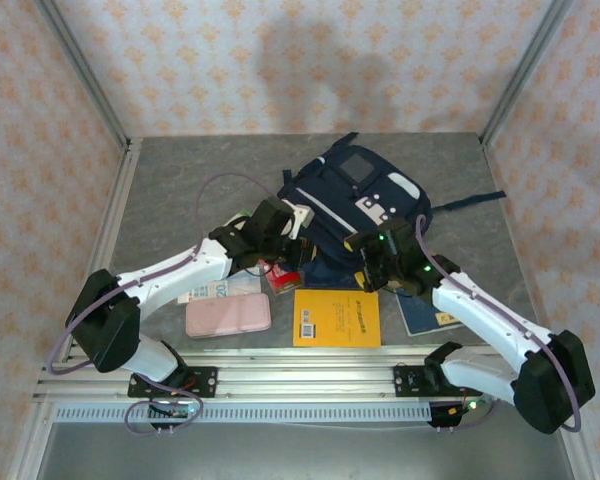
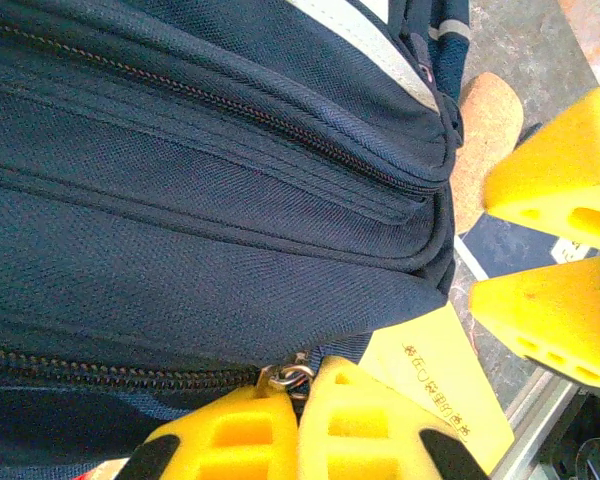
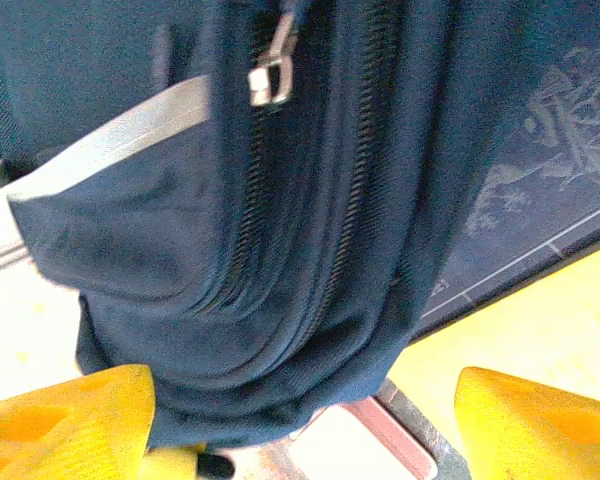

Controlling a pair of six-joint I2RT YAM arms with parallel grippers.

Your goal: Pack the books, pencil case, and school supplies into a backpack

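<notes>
The navy backpack point(image 1: 352, 196) lies at the table's middle, its bottom edge toward the arms. My left gripper point(image 1: 283, 243) is at its near left edge, shut point(image 2: 298, 400) on a metal zipper pull point(image 2: 289, 379). At the near right edge my right gripper point(image 1: 373, 258) stands open point(image 3: 305, 425), the backpack's point(image 3: 280, 250) edge just ahead of its fingertips. The orange-yellow book point(image 1: 336, 318) lies in front, a navy book point(image 1: 427, 313) to its right. The pink pencil case point(image 1: 228, 315) lies left of the yellow book. A red packet point(image 1: 280, 276) and a pale blue packet point(image 1: 206, 291) lie under the left arm.
A tan oblong piece point(image 2: 486, 138) lies beside the backpack's corner. A second zipper pull point(image 3: 271, 76) hangs on the backpack's side. The aluminium rail point(image 1: 310, 372) runs along the near edge. Patterned walls enclose the table on three sides.
</notes>
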